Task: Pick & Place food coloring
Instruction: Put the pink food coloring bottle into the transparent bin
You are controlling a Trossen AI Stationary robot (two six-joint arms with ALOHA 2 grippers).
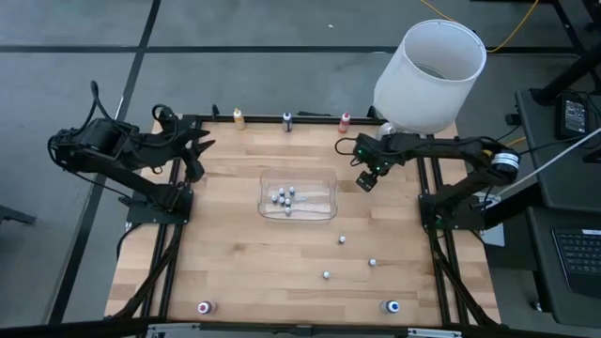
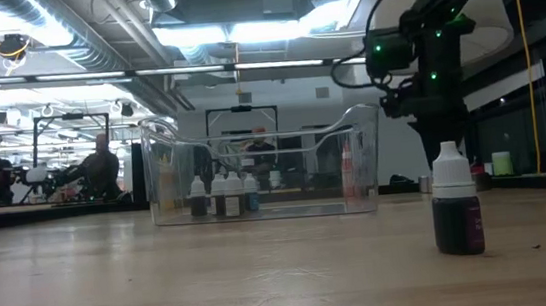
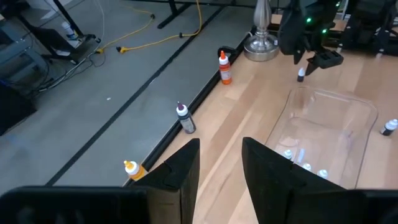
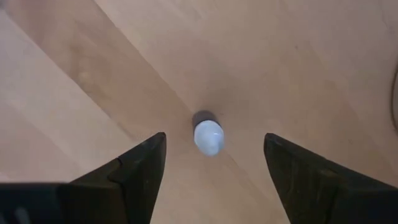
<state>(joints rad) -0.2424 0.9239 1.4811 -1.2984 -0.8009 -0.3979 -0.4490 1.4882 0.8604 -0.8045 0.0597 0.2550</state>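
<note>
My right gripper (image 4: 214,135) hangs over the table with its fingers (image 4: 134,171) spread wide, and one small bottle (image 4: 207,137) stands upright straight below it, pale cap towards the wrist camera, in the gap between the two tips and touching neither. I see nothing pinched; the bottle rests on the wood on its own. Just beside this gripper, towards the table's middle, lies the clear tray (image 1: 319,174), with a cluster of little capped bottles (image 1: 283,197) in the end away from the gripper. A bit further off, on the side of the gripper towards the near edge, three small pale-capped pieces (image 1: 343,239) lie scattered on bare wood; I cannot tell what they are. Behind the gripper, along the far edge, stand a red bottle (image 1: 345,121), then a dark bottle (image 1: 287,120), then a yellow-orange bottle (image 1: 238,117), each further from it than the last, and a white lamp (image 1: 432,75) rises close by its arm. Well away, at the near edge, stand a blue-looking bottle (image 1: 392,306) and a pinkish bottle (image 1: 205,307). My left gripper (image 3: 221,146) waits across the table beyond the tray, high over the wood, its fingers parted a little with nothing between them.
</note>
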